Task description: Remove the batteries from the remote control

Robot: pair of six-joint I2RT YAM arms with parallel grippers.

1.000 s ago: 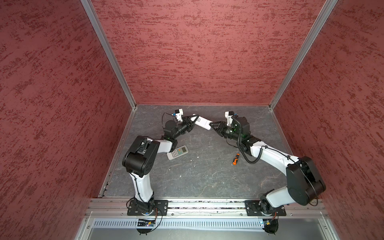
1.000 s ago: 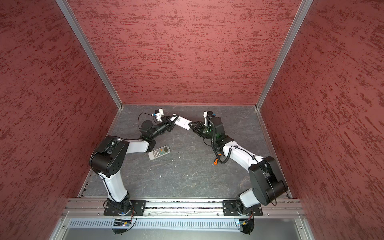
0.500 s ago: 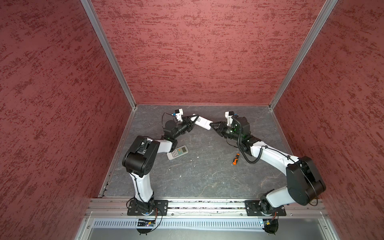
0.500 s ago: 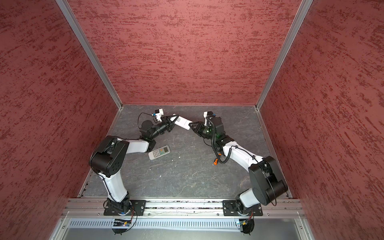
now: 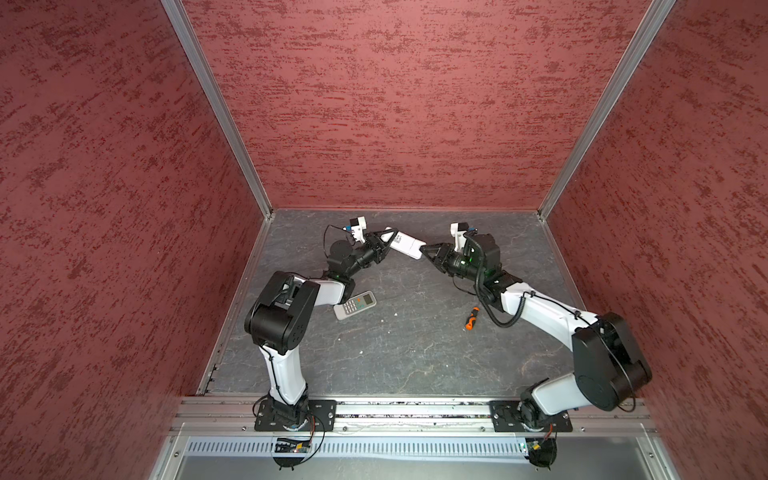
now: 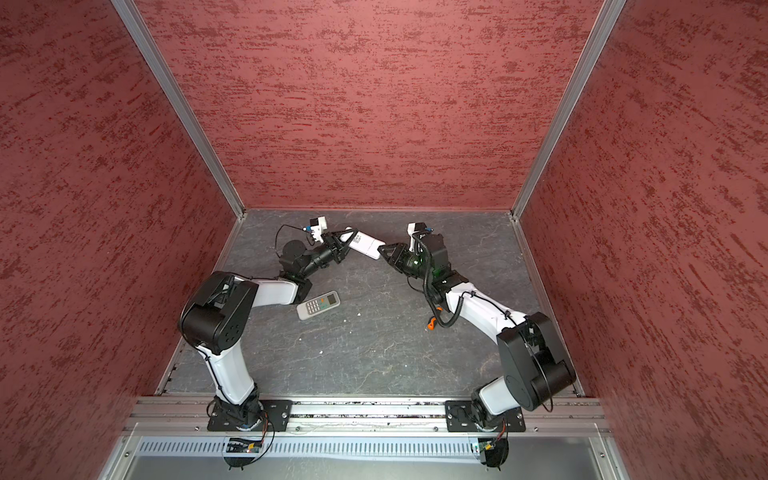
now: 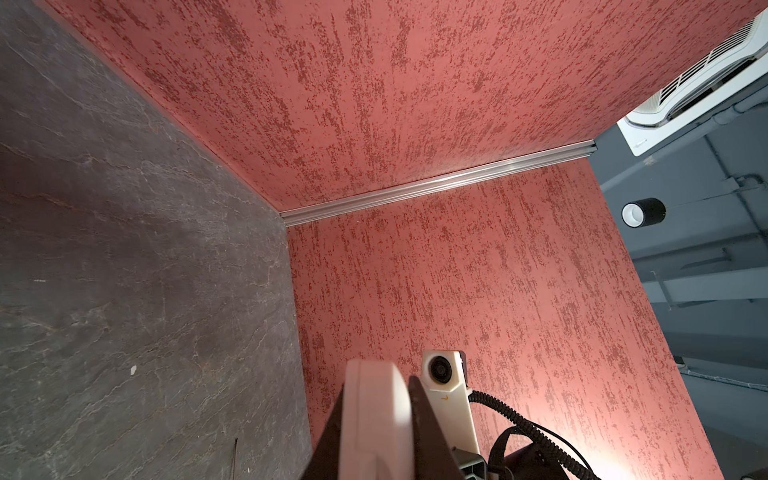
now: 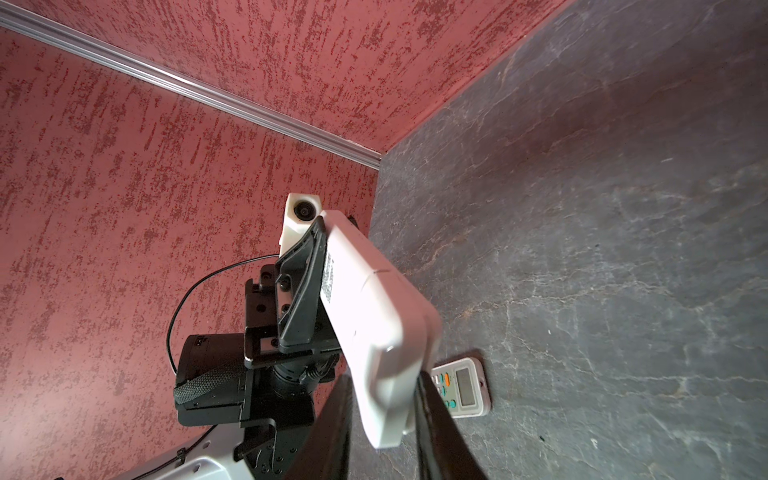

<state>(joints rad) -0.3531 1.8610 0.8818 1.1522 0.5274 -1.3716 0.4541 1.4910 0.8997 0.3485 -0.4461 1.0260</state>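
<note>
Firstly, in both top views you had the white remote lifted above the table, near the back wall and between your two arms. Your left gripper was pinching one end of it, and your right gripper met the opposite end. A second remote lay flat on the table with its buttons up, just beside the left arm and well apart from the held one. An orange-and-black screwdriver lay on the table near the right forearm, and in a top view a cable partly covered the screwdriver. Next, in the left wrist view you saw the white remote from its edge, pressed between the two black fingers of the left gripper, with no gap on either side. Then, in the right wrist view the back of the white remote, with a printed label, faced the lens. The fingers of the right gripper stood on both sides of its near end, but this gripper was not yet clamped on it. The left gripper clamped the far end, and the second remote lay on the table beyond. The inside of the white remote was hidden from you.
</note>
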